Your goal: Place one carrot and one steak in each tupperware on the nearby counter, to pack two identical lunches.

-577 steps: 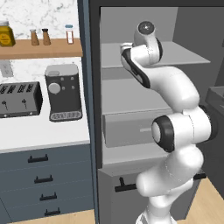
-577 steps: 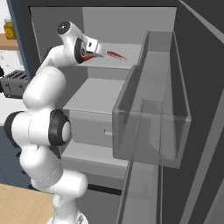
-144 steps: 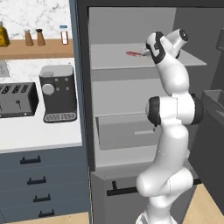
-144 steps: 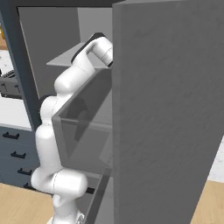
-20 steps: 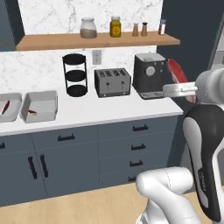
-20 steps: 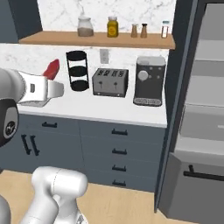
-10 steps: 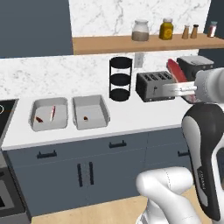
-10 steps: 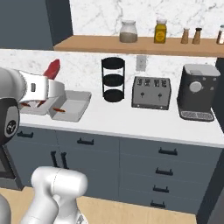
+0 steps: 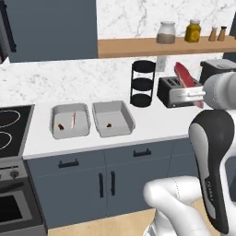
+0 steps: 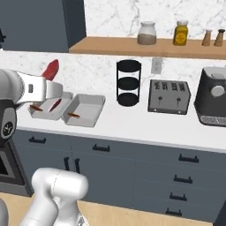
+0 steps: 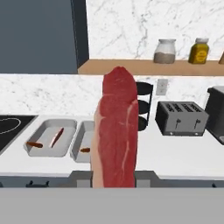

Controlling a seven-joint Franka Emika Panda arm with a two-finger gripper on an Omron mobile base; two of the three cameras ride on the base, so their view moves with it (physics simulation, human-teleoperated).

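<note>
On the white surface (image 9: 152, 126) sit two trays (image 9: 70, 120) (image 9: 113, 118); the claw (image 9: 196, 93) is clamped on a steak (image 11: 116, 131), held above.

White counter (image 9: 152, 126): two tupperware (image 9: 69, 120) (image 9: 113, 118), rack (image 9: 142, 83), toaster (image 9: 175, 91).

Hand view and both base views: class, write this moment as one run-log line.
pincer: shut on red flat steak slab | left grey tray: carrot, steak | right grey tray: carrot alone | white counter

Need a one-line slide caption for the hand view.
Gripper holds a steak upright before two tupperware on the counter.
</note>
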